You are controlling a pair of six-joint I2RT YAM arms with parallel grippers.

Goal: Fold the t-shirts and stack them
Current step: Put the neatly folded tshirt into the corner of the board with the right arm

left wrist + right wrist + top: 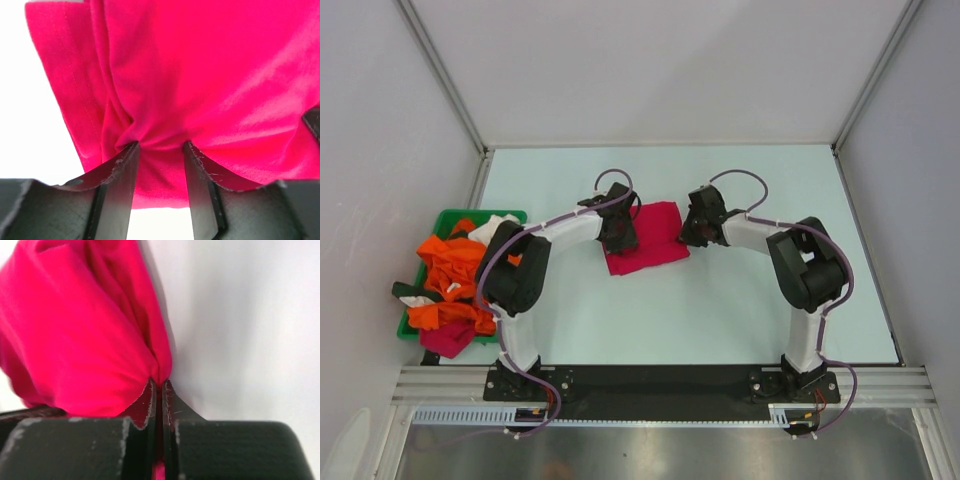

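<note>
Because the wrist cameras sit so close, each one shows only a small piece of the crimson-pink t-shirt (200, 75), and its edges run out of the picture. In the left wrist view, the left gripper (160, 147) has its fingers (122, 175) partly apart with a thick fold of the shirt between them. The cloth bunches up at the tips, but they are opening and letting go of it. In the right wrist view, the right gripper (160, 384) has its fingers squeezed tight on a thin corner of the same shirt, with a sliver of pink showing in the crack. The rest of the shirt is blurry there.

From above, the green tray (470, 213) sits at the near left of the desk (720, 310), and the left arm covers part of its right side. Inside it lies a jumbled pile: orange t-shirts (450, 262), a white cloth (498, 224), a dark scrap (410, 292) and a pink piece (448, 340) that seems to hang over the near rim. How many shirts are in the pile is hard to tell. Farther back, in the middle of the desk, the crimson-pink t-shirt lies as a folded patch between the two grippers. The left gripper hides its left edge, and the right gripper covers its right edge.
</note>
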